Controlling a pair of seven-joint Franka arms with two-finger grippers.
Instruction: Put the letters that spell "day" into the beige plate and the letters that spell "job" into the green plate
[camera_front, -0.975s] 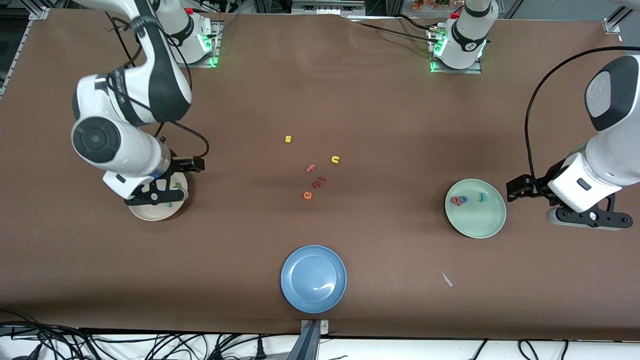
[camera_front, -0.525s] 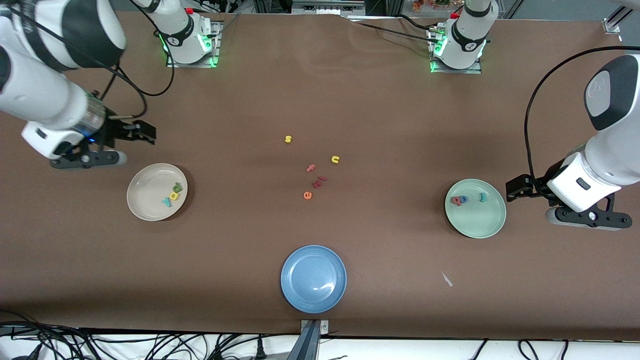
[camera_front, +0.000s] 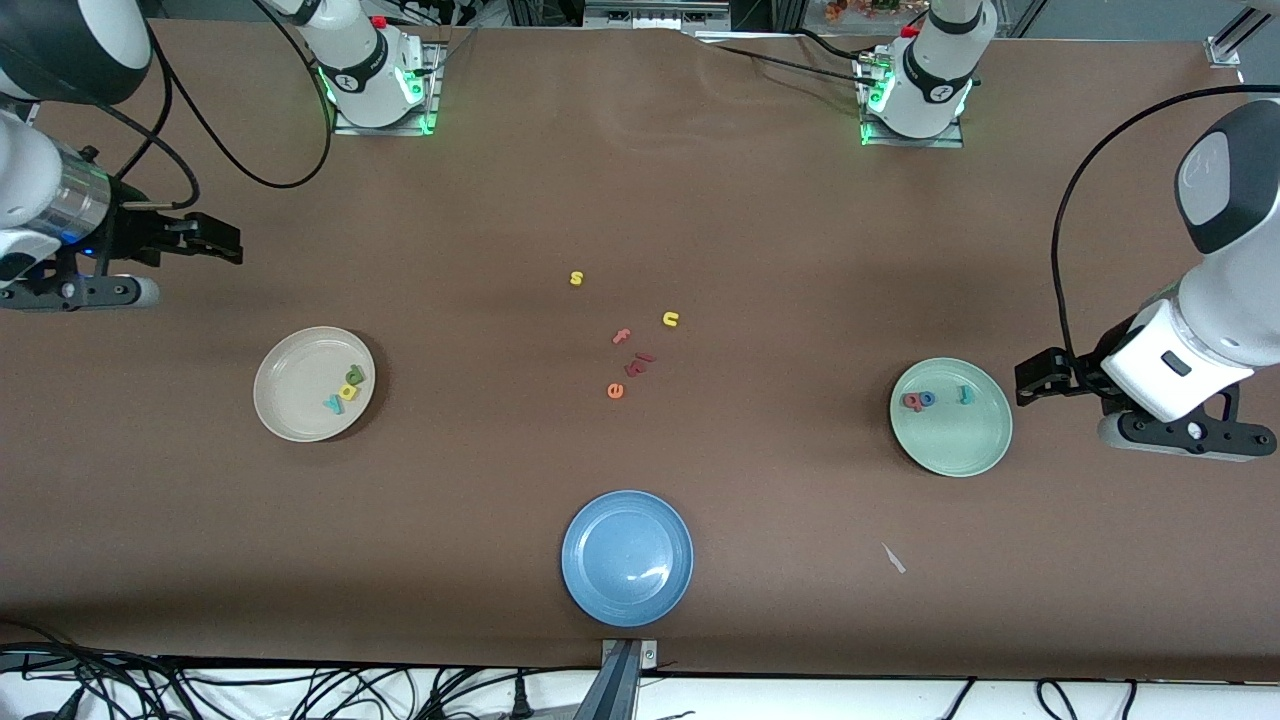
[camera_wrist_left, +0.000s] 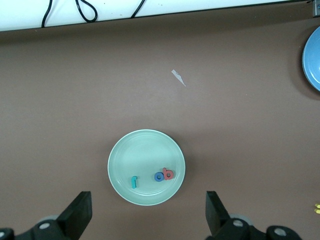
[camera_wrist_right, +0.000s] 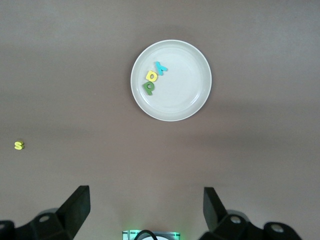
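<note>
Letters spelling "day" (camera_front: 345, 390) lie in the beige plate (camera_front: 290, 385) toward the right arm's end of the table; the letters spelling "job" (camera_front: 930, 399) lie in the green plate (camera_front: 960, 445) toward the left arm's end. Since a second ago the right gripper (camera_front: 75, 292) has risen off the beige plate, now clear of it, fingers wide apart, empty. The left gripper (camera_front: 1180, 437) waits beside the green plate, spread wide, holding nothing.

Loose letters lie between the right gripper (camera_wrist_right: 145, 207) and the left gripper (camera_wrist_left: 147, 210), well apart from both: 2 yellow ones, an s (camera_front: 576, 279) and a u (camera_front: 670, 319), a pink f (camera_front: 621, 336), dark red pieces (camera_front: 639, 362) and an orange e (camera_front: 615, 391). 1 blue plate (camera_front: 627, 557) sits nearer the front camera. A white scrap (camera_front: 893, 558) lies closer to the left gripper.
</note>
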